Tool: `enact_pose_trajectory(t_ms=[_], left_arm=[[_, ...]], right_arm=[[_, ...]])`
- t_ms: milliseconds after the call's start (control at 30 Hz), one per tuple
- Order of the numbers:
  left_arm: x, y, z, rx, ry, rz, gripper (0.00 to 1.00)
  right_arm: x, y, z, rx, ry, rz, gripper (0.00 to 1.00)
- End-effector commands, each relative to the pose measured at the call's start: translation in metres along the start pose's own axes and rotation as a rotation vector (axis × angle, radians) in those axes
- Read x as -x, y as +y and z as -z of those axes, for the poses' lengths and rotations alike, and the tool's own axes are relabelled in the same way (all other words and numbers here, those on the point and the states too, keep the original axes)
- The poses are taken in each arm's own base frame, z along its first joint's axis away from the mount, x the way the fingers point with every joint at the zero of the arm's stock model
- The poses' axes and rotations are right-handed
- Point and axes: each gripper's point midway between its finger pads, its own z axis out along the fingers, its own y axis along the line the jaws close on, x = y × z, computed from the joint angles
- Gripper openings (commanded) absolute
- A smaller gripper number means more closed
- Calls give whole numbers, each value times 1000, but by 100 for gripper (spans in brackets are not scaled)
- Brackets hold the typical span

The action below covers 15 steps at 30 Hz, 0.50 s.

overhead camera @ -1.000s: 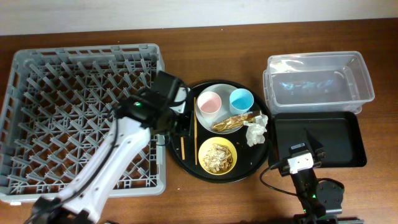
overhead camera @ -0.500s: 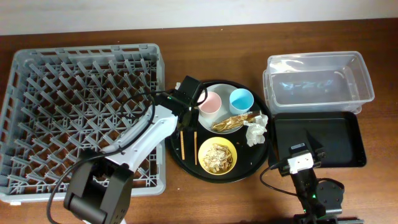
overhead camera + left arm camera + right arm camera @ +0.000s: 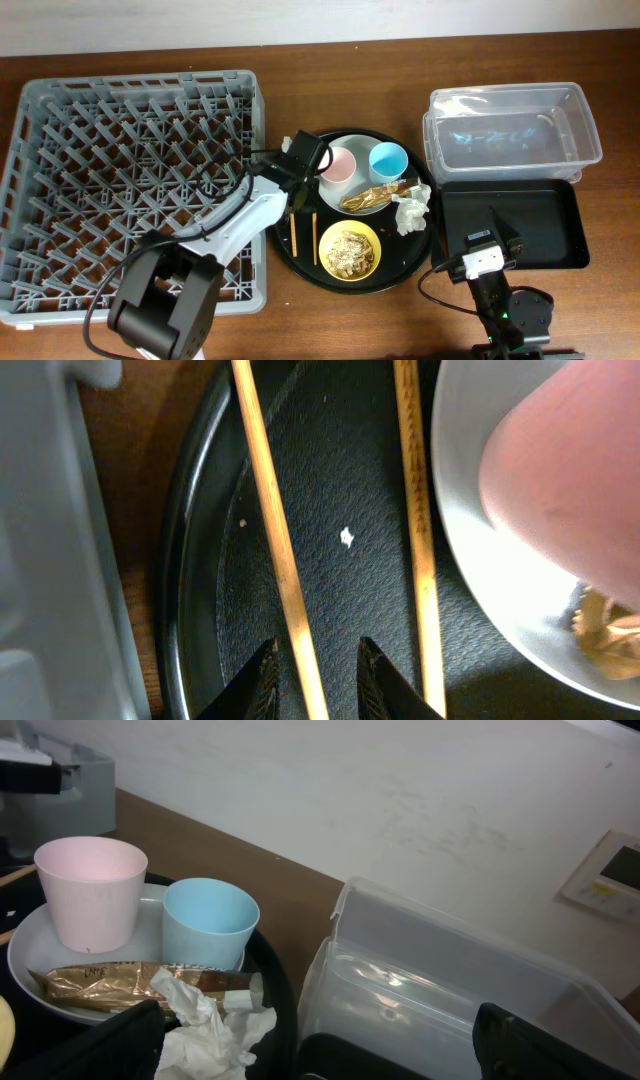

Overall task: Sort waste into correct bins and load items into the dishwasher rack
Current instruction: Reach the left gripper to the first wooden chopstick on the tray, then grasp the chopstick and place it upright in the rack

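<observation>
Nothing is sorted yet: rack point(image 3: 140, 82), tub point(image 3: 505, 93) and shallow tray point(image 3: 540, 215) look empty, while the left end effector point(image 3: 318, 670), jaws apart, straddles one chopstick point(image 3: 275, 540).

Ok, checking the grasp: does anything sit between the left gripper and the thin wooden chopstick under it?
Nothing visible. The left gripper, open, straddles the thin wooden chopstick on the large round black tray; the second chopstick lies apart.
</observation>
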Motion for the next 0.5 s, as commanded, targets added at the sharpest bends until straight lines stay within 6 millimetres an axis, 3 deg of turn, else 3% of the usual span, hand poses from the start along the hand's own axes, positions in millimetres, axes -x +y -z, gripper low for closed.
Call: enact_pose_trajectory(t_ms=[0, 200, 467], left_arm=[[-9, 2, -10, 20, 26, 6, 25], [-14, 1, -10, 0, 55, 49, 26], [3, 12, -10, 56, -21, 83, 31]], right_arm=[[-3, 1, 0, 4, 4, 2, 99], [-2, 1, 0, 5, 4, 2, 99], [-2, 1, 0, 5, 4, 2, 99]])
